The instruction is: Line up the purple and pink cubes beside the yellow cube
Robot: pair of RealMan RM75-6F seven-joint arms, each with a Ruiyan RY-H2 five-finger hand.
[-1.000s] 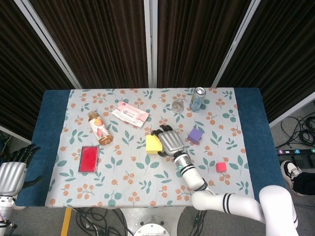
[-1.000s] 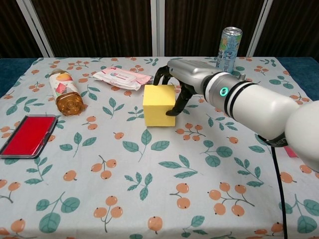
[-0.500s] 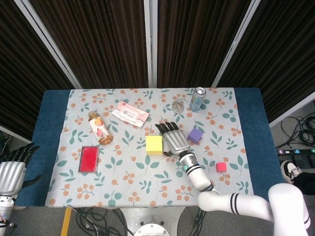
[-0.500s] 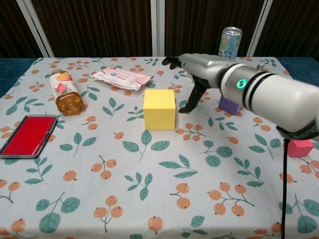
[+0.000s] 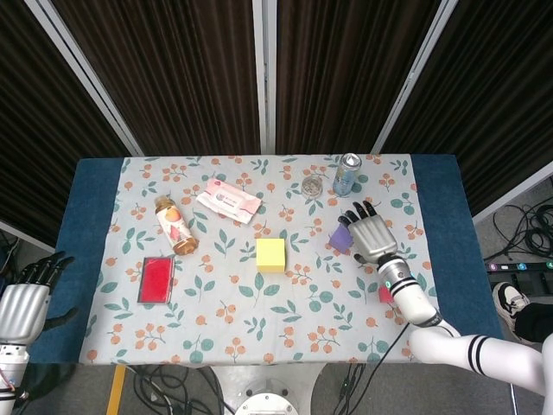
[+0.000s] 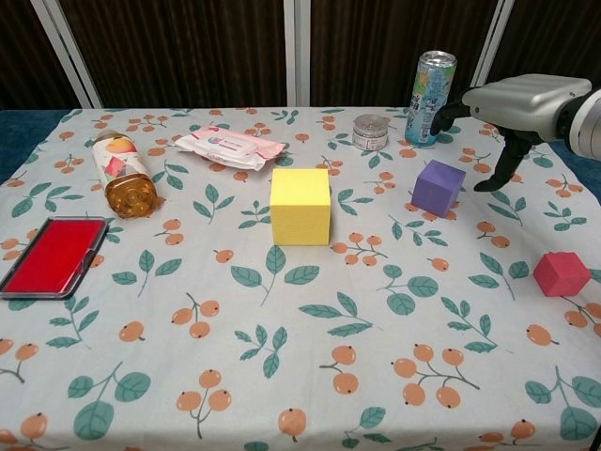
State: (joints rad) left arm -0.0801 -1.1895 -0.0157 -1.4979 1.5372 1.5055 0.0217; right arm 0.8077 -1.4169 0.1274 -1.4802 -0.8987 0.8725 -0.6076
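At the far left, beside the table's edge in the head view, the robot's left hand (image 5: 22,303) hangs off the dark blue table border (image 5: 73,259), its fingers spread apart and holding nothing. On the floral tablecloth (image 6: 282,376), a flat red rectangular case (image 6: 52,254) lies near the left edge. Just behind it a clear plastic bottle with an orange-peach label (image 6: 120,169) lies on its side. Further right, toward the back, rests a pink and white soft packet of wipes (image 6: 228,147).

The yellow foam cube (image 6: 300,206) sits upright near the middle of the cloth, apart from everything else. Behind and to its right stand a small round clear-lidded tin (image 6: 370,131) and, beside it, a tall blue-green drink can (image 6: 432,83).

The purple cube (image 6: 438,187) rests on the cloth well to the right of the yellow cube, turned slightly so one corner faces forward. The right hand (image 6: 516,103) hovers just right of and above the purple cube; its fingers are apart and point downward, gripping nothing and not touching the cube. In the head view the same hand partly covers the purple cube from above. The pink cube (image 6: 562,273) sits nearer the front at the right edge, well apart from both other cubes.
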